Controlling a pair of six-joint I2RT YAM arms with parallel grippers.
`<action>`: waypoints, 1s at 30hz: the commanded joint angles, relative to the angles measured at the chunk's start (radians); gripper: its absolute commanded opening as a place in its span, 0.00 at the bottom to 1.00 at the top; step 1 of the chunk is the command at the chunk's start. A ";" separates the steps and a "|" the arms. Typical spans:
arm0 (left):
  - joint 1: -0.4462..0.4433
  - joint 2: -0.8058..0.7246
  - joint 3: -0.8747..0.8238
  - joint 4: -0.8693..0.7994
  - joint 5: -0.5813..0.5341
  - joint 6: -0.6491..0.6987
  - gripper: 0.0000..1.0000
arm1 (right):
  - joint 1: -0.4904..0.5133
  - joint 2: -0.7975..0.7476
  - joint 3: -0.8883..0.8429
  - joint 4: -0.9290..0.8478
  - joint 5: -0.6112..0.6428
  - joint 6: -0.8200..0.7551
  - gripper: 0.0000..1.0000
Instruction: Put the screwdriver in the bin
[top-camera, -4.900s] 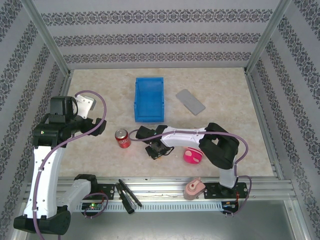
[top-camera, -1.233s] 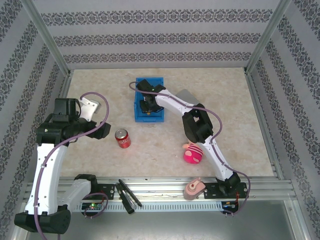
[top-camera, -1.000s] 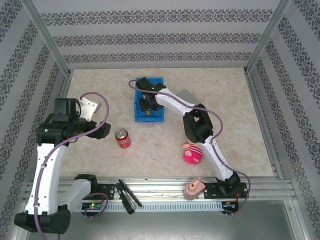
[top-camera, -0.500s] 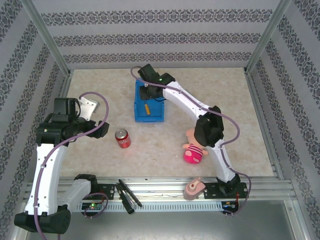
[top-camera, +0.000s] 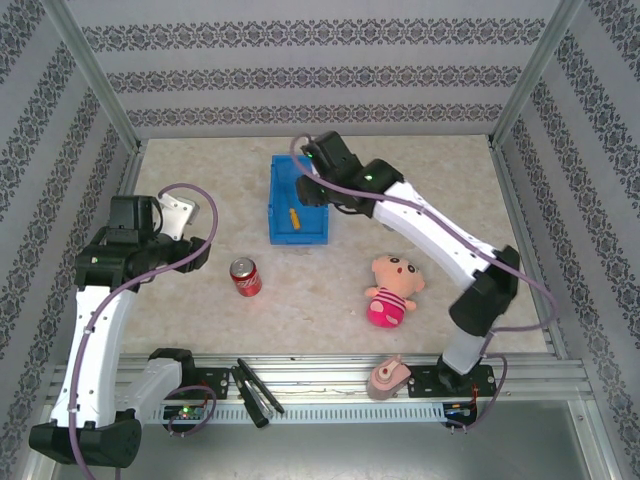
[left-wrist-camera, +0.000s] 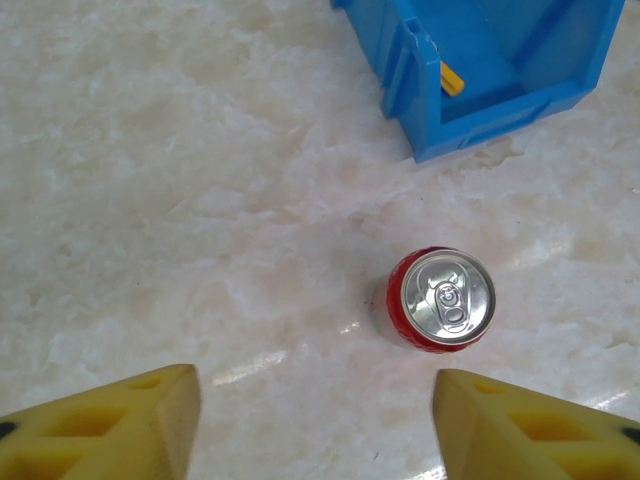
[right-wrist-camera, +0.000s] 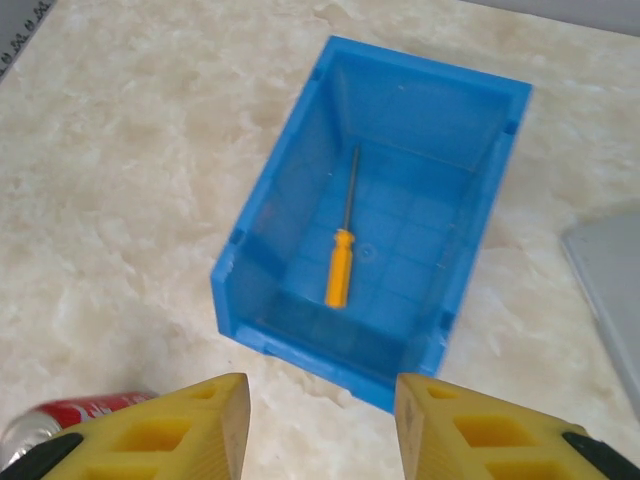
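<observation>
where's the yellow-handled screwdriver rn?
In the right wrist view, the yellow-handled screwdriver lies flat on the floor of the bright blue plastic bin, beyond the red soda can.

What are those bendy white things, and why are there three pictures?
Those are two robot arms, a left arm and a right arm, bolted to a table. One picture looks down from above. The other two come from small cameras on the arms' wrists, so you see yellow fingers at the bottom. Those fingers form the gripper, the part that grabs things.

On the table are a blue bin, a red soda can and a pink doll. A little yellow screwdriver lies inside the bin. The left gripper is open and faces the can. The right gripper is open near the bin. Neither holds anything.
</observation>
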 joint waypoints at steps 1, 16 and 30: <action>-0.008 -0.004 -0.024 0.060 0.001 -0.016 0.76 | 0.003 -0.132 -0.140 0.079 0.054 -0.018 0.47; -0.008 0.013 -0.196 0.368 -0.135 -0.262 0.99 | -0.153 -0.586 -0.676 0.358 0.124 0.009 0.98; -0.003 -0.066 -0.454 0.730 -0.351 -0.313 0.99 | -0.369 -0.619 -0.795 0.503 0.112 -0.033 0.98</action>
